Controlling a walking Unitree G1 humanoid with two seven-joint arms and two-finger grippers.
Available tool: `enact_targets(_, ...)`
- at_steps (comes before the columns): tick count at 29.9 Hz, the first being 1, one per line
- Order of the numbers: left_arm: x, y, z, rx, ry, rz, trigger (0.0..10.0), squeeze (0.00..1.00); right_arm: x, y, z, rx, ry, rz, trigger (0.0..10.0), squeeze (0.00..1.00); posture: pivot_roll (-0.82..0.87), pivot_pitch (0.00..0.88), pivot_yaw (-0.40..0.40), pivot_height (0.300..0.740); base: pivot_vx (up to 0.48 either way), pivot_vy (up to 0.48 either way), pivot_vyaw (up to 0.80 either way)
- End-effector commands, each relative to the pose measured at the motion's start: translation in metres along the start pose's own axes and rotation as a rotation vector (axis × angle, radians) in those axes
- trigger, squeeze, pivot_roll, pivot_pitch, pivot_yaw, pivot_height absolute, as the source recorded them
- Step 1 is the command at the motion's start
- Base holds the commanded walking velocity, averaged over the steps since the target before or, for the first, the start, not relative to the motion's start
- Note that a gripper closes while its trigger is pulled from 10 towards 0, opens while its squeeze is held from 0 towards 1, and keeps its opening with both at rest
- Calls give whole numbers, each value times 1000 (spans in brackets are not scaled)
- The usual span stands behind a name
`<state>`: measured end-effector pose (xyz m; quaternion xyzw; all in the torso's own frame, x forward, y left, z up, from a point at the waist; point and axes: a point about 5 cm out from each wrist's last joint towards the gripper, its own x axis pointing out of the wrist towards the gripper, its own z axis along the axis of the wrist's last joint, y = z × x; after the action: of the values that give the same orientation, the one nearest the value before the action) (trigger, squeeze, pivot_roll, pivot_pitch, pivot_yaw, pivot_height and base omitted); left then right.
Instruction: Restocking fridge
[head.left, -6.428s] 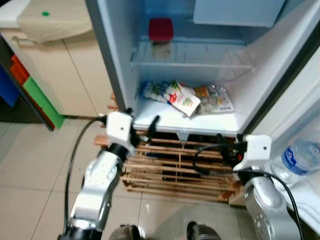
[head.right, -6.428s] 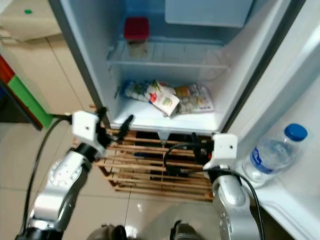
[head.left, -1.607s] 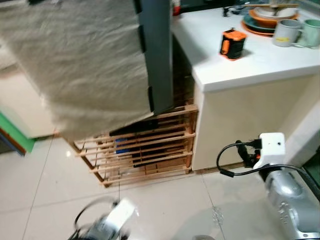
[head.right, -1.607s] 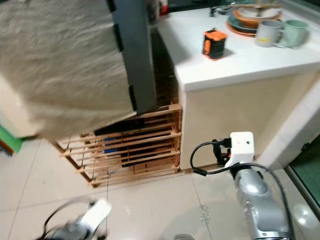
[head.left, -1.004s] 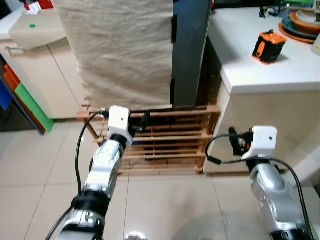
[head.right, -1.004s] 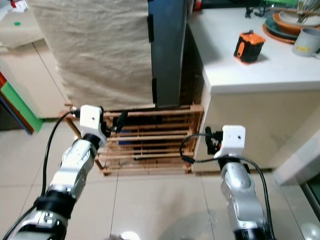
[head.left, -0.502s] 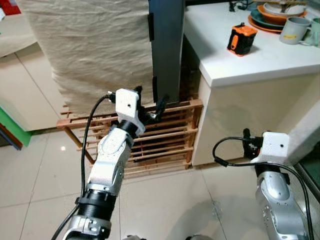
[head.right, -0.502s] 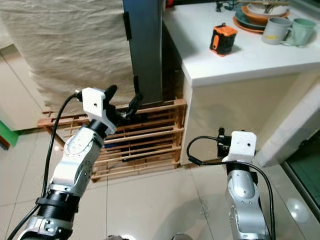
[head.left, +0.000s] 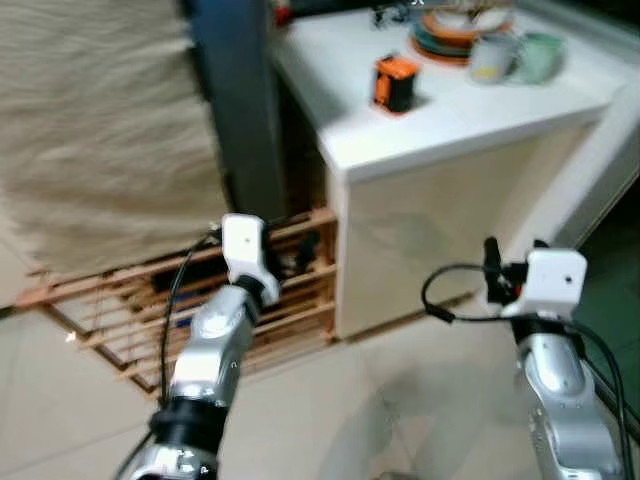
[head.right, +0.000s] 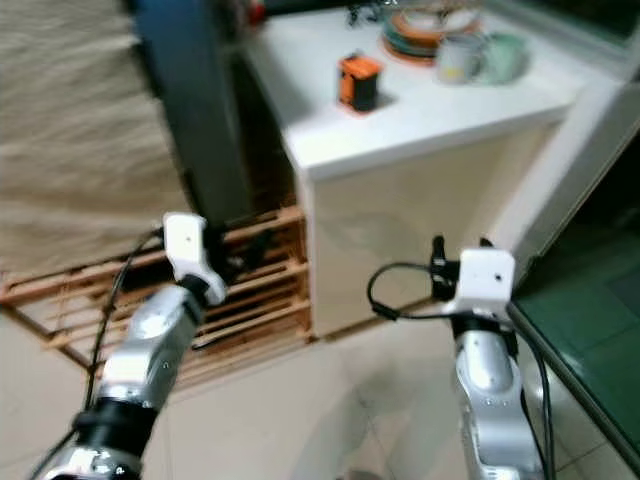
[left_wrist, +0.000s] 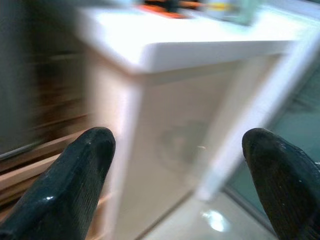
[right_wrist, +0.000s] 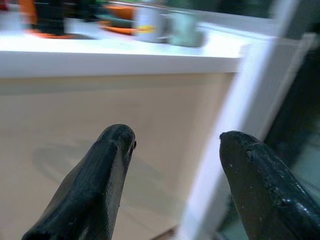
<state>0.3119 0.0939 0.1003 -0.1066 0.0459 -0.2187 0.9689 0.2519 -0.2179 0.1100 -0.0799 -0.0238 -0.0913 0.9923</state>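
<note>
Both claws, left (left_wrist: 175, 165) and right (right_wrist: 175, 165), gape empty facing the table (head.left: 450, 120), the fridge (head.left: 235, 100) standing just beside it, so restocking looks finished.

The white desk (head.left: 470, 110) carries an orange-and-black box (head.left: 396, 82), stacked plates (head.left: 445, 32) and two mugs (head.left: 510, 57). A wooden rack (head.left: 130, 310) stands on the tiled floor (head.left: 400, 400).

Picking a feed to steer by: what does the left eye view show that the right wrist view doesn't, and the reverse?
Left eye alone: the grey fridge door, its beige cloth, the wooden rack, both arms. Right wrist alone: the right gripper close up, open and empty, before the counter's beige side. Both share: the white counter, orange-black item, stacked plates, two mugs.
</note>
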Motion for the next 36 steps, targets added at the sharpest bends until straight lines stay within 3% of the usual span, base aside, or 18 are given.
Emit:
enact_targets(1,-4,6,1,26,6,-8,10000,0,-2,3,-6,14,27,2,10000,0,-219,0,46,740,0,0,-694)
enact_targets(8,-2,1,10,164,-24,-92,10000,0,-4,-5,-7,6,11,-79,10000,0,-222,0,58,740,0,0,-696)
enact_targets(14,2,2,20,170,-56,-98,10000,0,-6,-9,-7,12,17,-102,10000,0,-232,0,63,740,0,0,-697)
enact_targets(16,2,3,21,173,-62,-96,10000,0,-7,-11,-8,10,20,-110,10000,43,-234,0,63,740,0,0,-694)
enact_targets(17,2,3,22,173,-66,-95,10000,0,-7,-12,-8,8,19,-121,10000,1000,-234,0,63,740,0,0,-688)
enact_targets(24,4,7,22,146,-69,-64,10000,0,-8,-12,-7,-7,10,-123,10000,1000,-233,0,64,740,0,0,-691)
enact_targets(25,4,14,21,115,-67,9,10000,0,-8,-12,-7,-10,11,-119,10000,1000,-233,0,64,740,0,0,-719)
enact_targets(29,0,23,18,61,-61,123,10000,0,-8,-13,-8,-14,11,-124,10000,1000,-234,0,65,740,0,0,-725)
enact_targets(32,-4,25,17,63,-62,150,10000,0,-9,-13,-8,-7,15,-123,10000,1000,-235,1,67,740,0,0,-735)
enact_targets(36,-15,30,15,129,-52,164,10000,0,-11,-16,-12,13,31,-132,10000,1000,-227,6,64,740,0,0,-753)
